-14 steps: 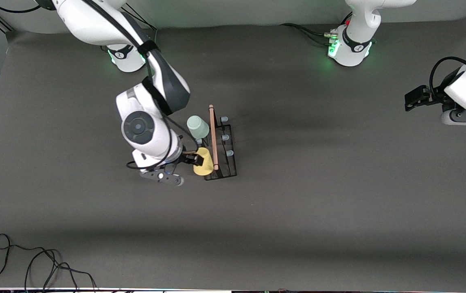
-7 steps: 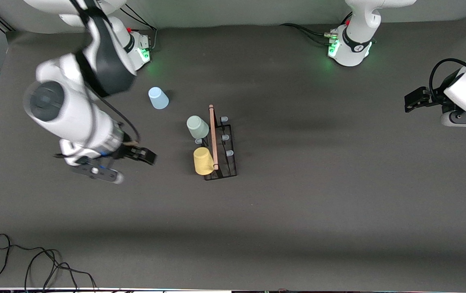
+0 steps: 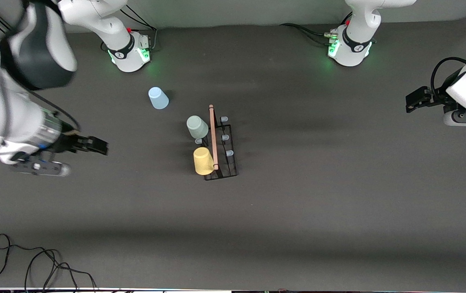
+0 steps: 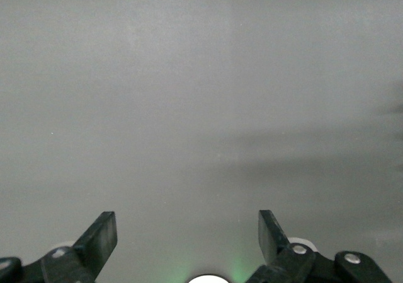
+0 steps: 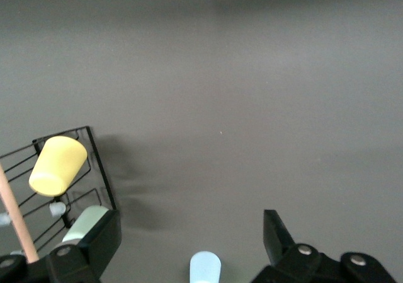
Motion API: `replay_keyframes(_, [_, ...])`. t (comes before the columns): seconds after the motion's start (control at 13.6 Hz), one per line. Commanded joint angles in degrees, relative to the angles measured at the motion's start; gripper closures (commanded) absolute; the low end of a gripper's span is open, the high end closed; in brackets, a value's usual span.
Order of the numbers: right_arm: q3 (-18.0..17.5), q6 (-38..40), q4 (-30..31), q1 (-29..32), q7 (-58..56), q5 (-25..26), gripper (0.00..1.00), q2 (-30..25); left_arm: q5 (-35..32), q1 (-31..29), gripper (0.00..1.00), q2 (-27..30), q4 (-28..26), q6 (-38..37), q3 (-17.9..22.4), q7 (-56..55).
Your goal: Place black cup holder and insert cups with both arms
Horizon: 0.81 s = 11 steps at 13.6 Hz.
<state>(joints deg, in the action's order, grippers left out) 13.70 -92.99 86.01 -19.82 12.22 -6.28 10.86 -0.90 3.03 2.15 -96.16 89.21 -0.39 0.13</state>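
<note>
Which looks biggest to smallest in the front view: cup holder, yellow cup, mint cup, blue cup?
1. Black cup holder, clearly largest.
2. Yellow cup, mint green cup and pale blue cup look about alike; no ranking among them.

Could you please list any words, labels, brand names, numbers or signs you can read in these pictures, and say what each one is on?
No text can be read anywhere.
The black bands on the right arm's base and the left arm's base carry a small white mark, too small to read.
The yellow cup, mint cup, pale blue cup and cup holder are plain.
</note>
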Motion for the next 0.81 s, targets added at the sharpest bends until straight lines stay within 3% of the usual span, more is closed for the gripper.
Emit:
replay_keyframes(0.0, [-9.00, 1.41, 4.06, 9.23, -0.97, 1.52, 0.00, -8.47, -0.86, 0.66, 0.00, -0.39, 1.06, 1.14, 0.22, 0.40])
replay_keyframes(0.22, [-26.13, 1.50, 8.81, 26.44, -0.97, 3.64, 0.00, -15.15, -0.86, 0.58, 0.00, -0.48, 0.89, 1.41, 0.22, 0.40])
replay_keyframes(0.44, [-26.88, 1.85, 8.73, 27.90, -1.05, 3.55, 0.00, -14.64, -0.86, 0.66, 0.00, -0.48, 0.97, 1.50, 0.22, 0.40])
replay_keyframes(0.74, [-25.13, 1.94, 7.68, 26.50, -0.62, 3.73, 0.00, -13.85, -0.86, 0.58, 0.00, -0.48, 1.06, 1.41, 0.22, 0.31])
